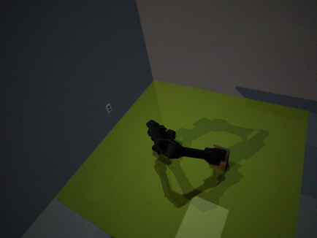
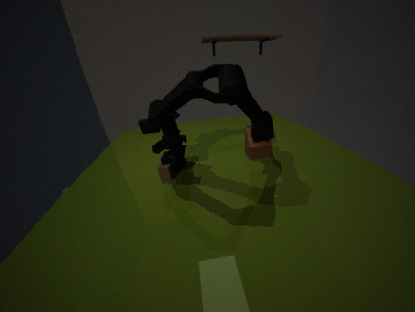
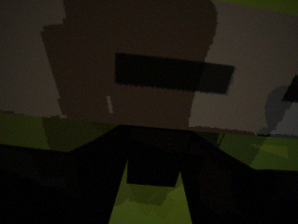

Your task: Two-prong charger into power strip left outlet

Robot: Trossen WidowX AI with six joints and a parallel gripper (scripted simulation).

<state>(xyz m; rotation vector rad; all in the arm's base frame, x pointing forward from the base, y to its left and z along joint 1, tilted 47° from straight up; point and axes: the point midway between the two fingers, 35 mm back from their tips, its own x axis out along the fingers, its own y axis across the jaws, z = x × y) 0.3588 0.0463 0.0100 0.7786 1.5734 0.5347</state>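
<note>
My gripper [image 2: 178, 170] [image 3: 154, 128] points down close above the green surface and is shut on a black block, which I take to be the charger [image 3: 152, 172]. Its prongs cannot be seen. A pale brownish block [image 2: 164, 172] [image 3: 85, 95], perhaps the power strip, is right beside the fingertips. In the wrist view it fills the upper part, partly in shadow, with a dark oblong [image 3: 160, 72] on it and another dark patch at the right edge. Its outlets cannot be made out clearly. In the top view the arm hides the fingertips.
The arm stands on an orange-brown base block [image 1: 218, 166] [image 2: 258, 150] on the green surface [image 1: 120, 160] [image 2: 120, 268]. A white outlet plate [image 1: 109, 108] is on the left wall. A wooden shelf [image 2: 241, 38] hangs on the back wall. A pale rectangle [image 1: 204, 219] [image 2: 224, 287] shows in front.
</note>
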